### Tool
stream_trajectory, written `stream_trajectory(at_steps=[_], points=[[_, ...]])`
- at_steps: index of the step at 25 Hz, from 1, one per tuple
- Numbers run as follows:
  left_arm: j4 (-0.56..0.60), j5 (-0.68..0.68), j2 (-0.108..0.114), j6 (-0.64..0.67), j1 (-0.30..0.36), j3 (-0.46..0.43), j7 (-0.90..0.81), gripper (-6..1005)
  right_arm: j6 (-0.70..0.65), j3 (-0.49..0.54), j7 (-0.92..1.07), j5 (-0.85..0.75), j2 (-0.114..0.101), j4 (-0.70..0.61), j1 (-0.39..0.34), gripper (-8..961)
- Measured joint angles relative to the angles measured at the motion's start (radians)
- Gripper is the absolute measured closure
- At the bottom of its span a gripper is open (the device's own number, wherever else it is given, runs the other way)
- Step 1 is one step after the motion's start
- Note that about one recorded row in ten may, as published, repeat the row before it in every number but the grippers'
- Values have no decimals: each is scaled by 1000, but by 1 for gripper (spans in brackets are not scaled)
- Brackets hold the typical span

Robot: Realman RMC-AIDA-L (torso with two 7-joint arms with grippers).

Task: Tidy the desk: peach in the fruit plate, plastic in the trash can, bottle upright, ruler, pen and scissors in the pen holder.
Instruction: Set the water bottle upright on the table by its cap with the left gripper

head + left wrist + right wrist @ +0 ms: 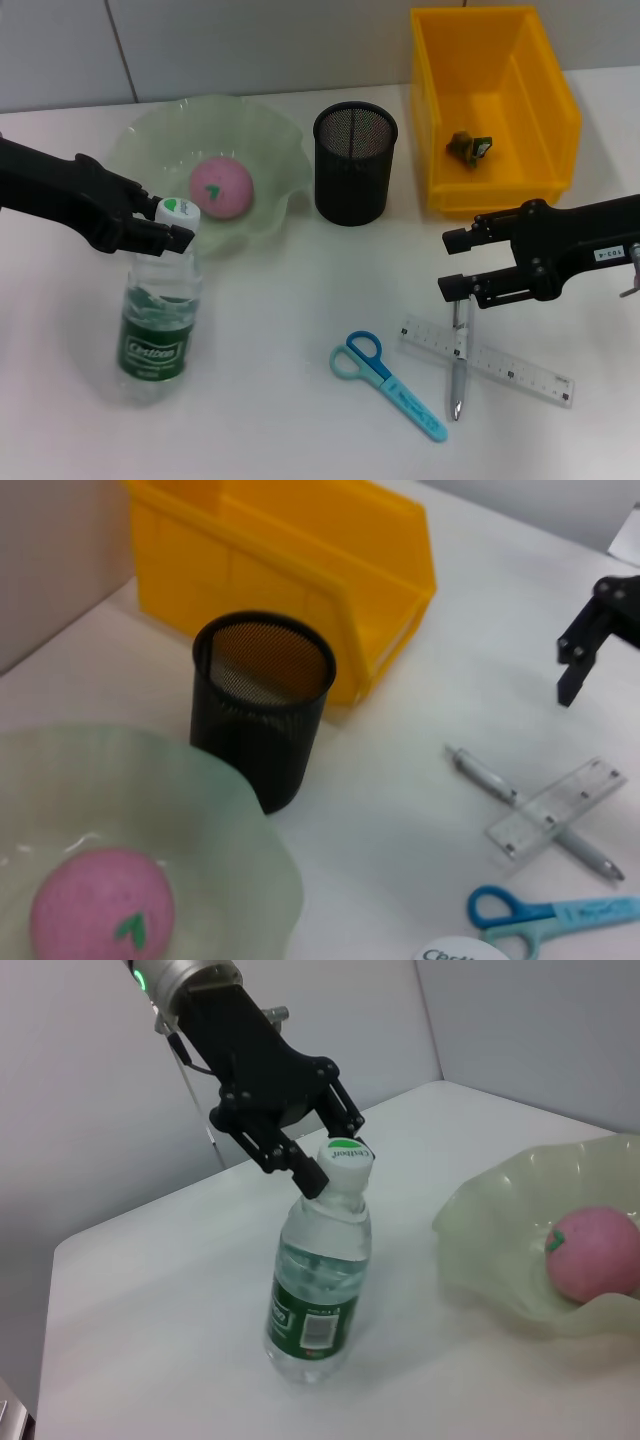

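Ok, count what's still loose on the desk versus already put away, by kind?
Stationery loose: 3 (scissors, pen, ruler)
Fruit in plate: 1 (peach)
Plastic in bin: 1 (wrapper)
Bottle in gripper: 1 (bottle)
Total: 6

White table (270,420) carries scissors (388,381), ruler (500,362), pen (459,358); left gripper holds bottle.

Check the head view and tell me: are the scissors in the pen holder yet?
No. The scissors lie flat on the table, apart from the pen holder.
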Motion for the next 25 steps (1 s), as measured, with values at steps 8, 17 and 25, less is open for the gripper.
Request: stream_trajectory(at_steps=[8, 17, 25], points=[[2, -34, 12, 11, 2, -2, 1, 562, 0, 0, 8, 0, 1, 0, 2, 261], [37, -47, 15, 19, 13, -3, 1, 563, 0, 0, 10, 0, 2, 0, 3, 260], [44, -63, 21, 34, 25, -6, 17, 564, 0, 0, 10, 0, 2, 2, 3, 260]])
